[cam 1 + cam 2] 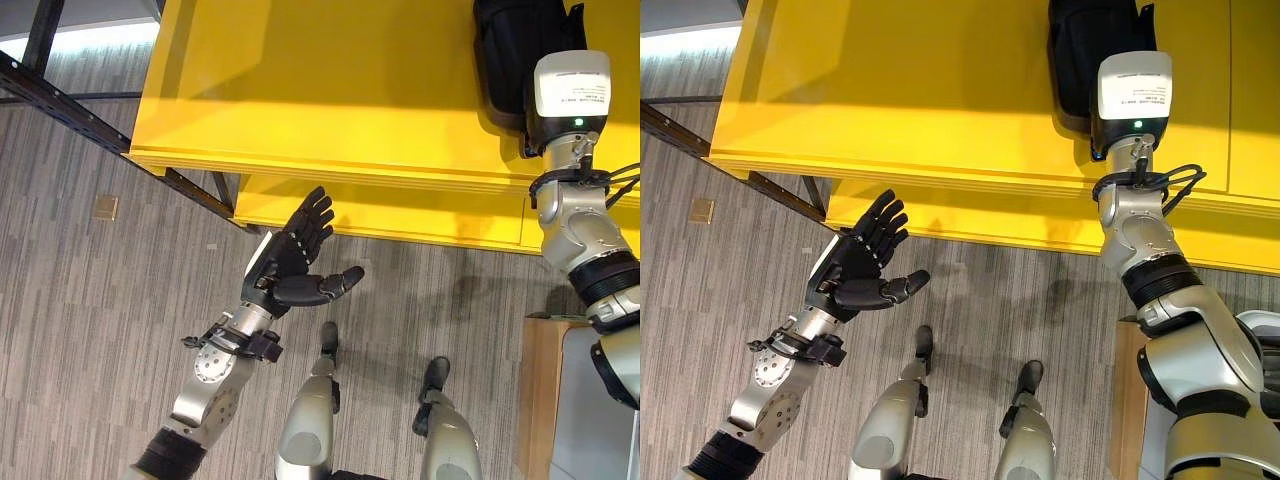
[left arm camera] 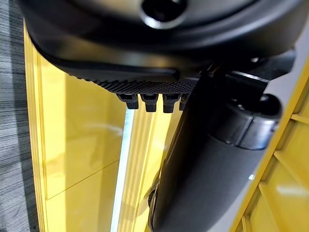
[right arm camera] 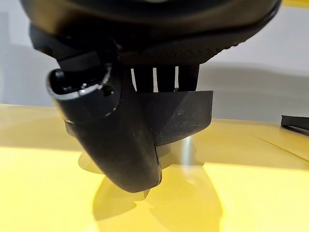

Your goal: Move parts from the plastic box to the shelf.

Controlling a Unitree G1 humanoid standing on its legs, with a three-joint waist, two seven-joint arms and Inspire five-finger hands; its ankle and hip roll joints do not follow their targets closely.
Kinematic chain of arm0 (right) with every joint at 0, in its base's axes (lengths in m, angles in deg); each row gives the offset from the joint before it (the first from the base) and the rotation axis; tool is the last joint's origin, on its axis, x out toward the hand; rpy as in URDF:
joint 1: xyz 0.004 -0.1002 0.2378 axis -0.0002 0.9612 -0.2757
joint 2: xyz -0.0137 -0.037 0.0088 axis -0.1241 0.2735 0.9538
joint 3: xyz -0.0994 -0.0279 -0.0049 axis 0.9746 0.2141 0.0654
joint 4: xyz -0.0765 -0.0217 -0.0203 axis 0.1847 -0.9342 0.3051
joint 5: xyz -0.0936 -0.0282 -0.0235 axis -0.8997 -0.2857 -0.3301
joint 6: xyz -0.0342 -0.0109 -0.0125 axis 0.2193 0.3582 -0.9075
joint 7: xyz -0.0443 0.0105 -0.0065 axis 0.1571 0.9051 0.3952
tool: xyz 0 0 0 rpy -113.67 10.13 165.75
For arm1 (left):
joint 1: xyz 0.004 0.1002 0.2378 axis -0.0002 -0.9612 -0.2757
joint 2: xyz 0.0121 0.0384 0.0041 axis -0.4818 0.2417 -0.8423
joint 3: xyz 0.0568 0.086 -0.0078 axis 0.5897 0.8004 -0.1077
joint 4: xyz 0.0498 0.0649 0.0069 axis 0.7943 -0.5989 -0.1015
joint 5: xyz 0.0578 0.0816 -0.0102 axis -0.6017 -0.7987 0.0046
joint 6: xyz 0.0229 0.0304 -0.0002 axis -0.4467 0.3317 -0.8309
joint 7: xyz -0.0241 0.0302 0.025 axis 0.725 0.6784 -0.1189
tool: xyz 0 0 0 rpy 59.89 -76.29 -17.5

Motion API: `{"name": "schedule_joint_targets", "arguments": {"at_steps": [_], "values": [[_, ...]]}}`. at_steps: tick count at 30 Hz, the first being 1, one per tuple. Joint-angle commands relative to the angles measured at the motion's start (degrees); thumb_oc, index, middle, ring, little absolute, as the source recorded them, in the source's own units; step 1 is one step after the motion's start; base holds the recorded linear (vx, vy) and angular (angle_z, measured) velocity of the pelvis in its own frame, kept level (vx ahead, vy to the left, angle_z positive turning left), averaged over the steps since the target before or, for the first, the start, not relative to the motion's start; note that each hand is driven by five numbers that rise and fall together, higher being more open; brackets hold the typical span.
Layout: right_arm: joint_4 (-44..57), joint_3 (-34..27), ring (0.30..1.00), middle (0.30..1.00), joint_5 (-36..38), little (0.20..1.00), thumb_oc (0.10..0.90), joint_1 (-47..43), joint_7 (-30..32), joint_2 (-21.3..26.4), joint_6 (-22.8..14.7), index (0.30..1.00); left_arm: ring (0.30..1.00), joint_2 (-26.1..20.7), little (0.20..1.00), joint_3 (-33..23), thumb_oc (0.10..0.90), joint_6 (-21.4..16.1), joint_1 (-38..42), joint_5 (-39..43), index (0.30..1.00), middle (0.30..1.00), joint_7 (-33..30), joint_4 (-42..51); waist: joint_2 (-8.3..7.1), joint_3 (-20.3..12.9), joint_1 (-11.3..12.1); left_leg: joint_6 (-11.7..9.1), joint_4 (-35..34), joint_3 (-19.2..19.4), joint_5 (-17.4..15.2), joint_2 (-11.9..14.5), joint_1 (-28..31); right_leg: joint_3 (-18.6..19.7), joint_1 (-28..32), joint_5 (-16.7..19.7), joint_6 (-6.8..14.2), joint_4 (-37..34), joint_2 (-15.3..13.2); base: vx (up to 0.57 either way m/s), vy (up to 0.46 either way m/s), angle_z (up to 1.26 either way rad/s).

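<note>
Yellow shelf boards span the upper half of the left eye view, a top board above a lower one, with a dark metal frame running along their left end over grey striped floor. At about 7 o'clock the left hand rises from the lower left, palm facing right, fingers straight and spread toward 1 o'clock, thumb out toward 3 o'clock, nothing in it, hovering just off the lower board's front edge. At 1 o'clock the right hand lies over the top board, its dark bulk covering a black part of which much still shows; a small tan square lies on the floor at 9 o'clock, and a light wooden surface's corner sits at 4 o'clock. From the right eye view the same layout holds: left hand apart and empty at 8 o'clock, right hand at 1 o'clock above the shelf. In the left wrist view the left hand looms dark against the yellow boards, its fingertips in a straight row, thumb extended. In the right wrist view the right hand has thumb and fingers closed on a black, thin-walled part, clamped between them just above the sunlit yellow shelf top; whether the part touches the board cannot be told.
</note>
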Motion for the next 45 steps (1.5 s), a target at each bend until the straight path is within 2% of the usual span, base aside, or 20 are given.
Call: {"name": "schedule_joint_targets", "arguments": {"at_steps": [1, 7, 14, 20, 24, 26, 32, 40, 45], "values": [[0.21, 2.67, 0.300, 0.300, 1.16, 0.300, 0.400, -9.76, 2.14, 6.38, 4.32, 0.300, 1.000, -1.31, 1.000, -0.99, 0.900, -6.11, 0.32, 2.60, 1.000, 1.000, 0.52, 10.04, -0.39, -1.71, -0.49, -1.16, 2.51, -1.88, -1.61, 1.41, -2.86, -0.22, -2.50, -6.24, -3.95, 7.21, 0.65, -0.06, -0.040, -0.05], [0.59, 2.08, 0.300, 0.300, 1.48, 0.300, 0.400, -10.18, 1.53, 7.63, 6.58, 0.300, 1.000, -1.57, 1.000, -1.36, 0.900, -6.20, -0.66, 2.40, 1.000, 1.000, 0.55, 11.29, -0.40, -0.87, -1.08, -1.22, 2.04, -0.99, -1.32, 1.91, -2.72, 0.38, -3.74, -6.44, -4.24, 8.11, 0.79, -0.03, -0.017, -0.07], [-2.15, 0.84, 0.300, 0.300, 4.18, 0.300, 0.400, -10.80, 2.92, 9.48, 7.27, 0.300, 1.000, -2.16, 1.000, -1.88, 0.900, -5.27, -1.11, 2.68, 1.000, 1.000, 1.04, 12.07, -0.81, -1.12, -1.22, -1.26, 1.77, -0.34, -1.40, 2.48, -2.06, 0.40, -3.69, -6.45, -4.15, 8.18, 0.60, 0.00, -0.004, -0.01], [-2.47, 1.36, 0.300, 0.300, 1.74, 0.300, 0.400, -12.93, 2.19, 11.76, 8.10, 0.300, 1.000, -2.61, 1.000, -2.29, 0.900, -4.55, -1.00, 2.18, 1.000, 1.000, 0.17, 12.36, -1.42, -0.92, -1.34, -1.30, 2.22, -0.08, -1.72, 2.68, -1.91, 0.54, -3.84, -7.25, -4.06, 9.19, 0.55, 0.01, -0.024, 0.00], [-2.87, 3.87, 0.300, 0.300, -0.45, 0.300, 0.400, -16.96, 1.52, 13.62, 6.58, 0.300, 1.000, -2.81, 1.000, -2.08, 0.900, -4.22, -0.40, 1.62, 1.000, 1.000, 0.04, 11.68, -1.24, -0.12, -1.58, -1.44, 2.68, -0.27, -1.41, 2.78, -3.21, 0.87, -5.45, -7.04, -3.95, 9.80, 0.29, 0.00, -0.038, -0.05], [-0.88, 5.60, 0.300, 0.300, 0.01, 0.300, 0.400, -18.55, 0.34, 14.62, 7.73, 0.300, 1.000, -3.09, 1.000, -2.25, 0.900, -4.25, -0.75, 1.71, 1.000, 1.000, 0.33, 11.72, -1.23, -0.12, -1.58, -1.49, 2.42, -0.10, -1.05, 2.77, -4.34, 0.81, -6.80, -7.08, -3.89, 10.29, 0.05, 0.02, -0.038, -0.10], [0.84, 6.47, 0.300, 0.300, -0.80, 0.300, 0.400, -18.60, -0.82, 15.98, 7.67, 0.300, 1.000, -3.46, 1.000, -2.87, 0.900, -4.01, -2.30, 2.45, 1.000, 1.000, 1.75, 12.23, -1.26, -0.12, -1.23, -1.34, 3.63, 0.21, -1.11, 3.04, -5.82, 0.39, -9.08, -8.79, -4.61, 14.31, 0.16, 0.06, -0.038, 0.01], [3.29, 7.90, 0.300, 0.300, -2.60, 0.300, 0.400, -21.27, -2.29, 15.95, 4.61, 0.300, 1.000, -3.52, 1.000, -2.81, 0.900, -2.85, -2.22, 3.28, 1.000, 1.000, 3.60, 12.38, -1.34, -0.12, -0.82, -1.14, 5.49, -0.45, -1.65, 2.79, -7.55, 0.51, -11.32, -10.32, -5.17, 17.81, 0.22, 0.04, -0.014, 0.02], [6.15, 9.43, 0.300, 0.300, -3.32, 0.300, 0.400, -22.25, -3.95, 14.55, 4.64, 0.300, 1.000, -3.28, 1.000, -2.58, 0.900, -2.63, -2.02, 3.18, 1.000, 1.000, 3.82, 12.20, -1.26, -0.12, -0.47, -0.98, 5.90, -0.65, -1.63, 2.66, -8.41, 0.48, -12.21, -10.68, -5.36, 18.72, 0.23, 0.00, 0.000, 0.00]]}}
